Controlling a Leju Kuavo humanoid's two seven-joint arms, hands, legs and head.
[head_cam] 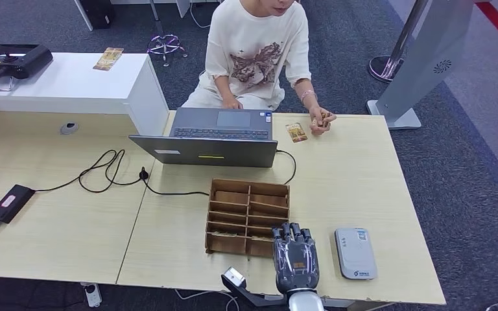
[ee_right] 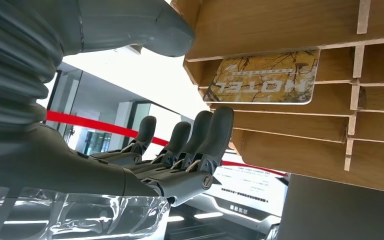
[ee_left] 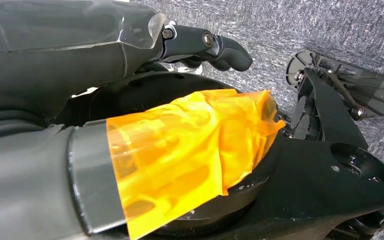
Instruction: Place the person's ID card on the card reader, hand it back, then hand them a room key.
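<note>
A small brown-and-gold card [head_cam: 296, 133] lies flat on the table's far side, beside the laptop and just short of the person's hand [head_cam: 321, 121]. The grey-white card reader [head_cam: 355, 253] sits near the front edge. My right hand [head_cam: 295, 259] hovers flat left of the reader, fingers bent at the knuckles and slightly apart, holding nothing, fingertips at the near right corner of the wooden slotted box [head_cam: 248, 217]. In the right wrist view my right hand's fingers [ee_right: 200, 137] reach beside the box [ee_right: 290, 135], where a "HOTEL" key card [ee_right: 262, 77] rests in a slot. My left hand [ee_left: 205, 45] hangs over carpet, holding nothing.
An open grey laptop [head_cam: 215, 133] stands between the box and the seated person [head_cam: 257, 52]. A black cable and power brick [head_cam: 11, 203] lie on the table's left part. A white counter [head_cam: 71, 84] at far left carries another card [head_cam: 108, 58] and a black device [head_cam: 13, 58].
</note>
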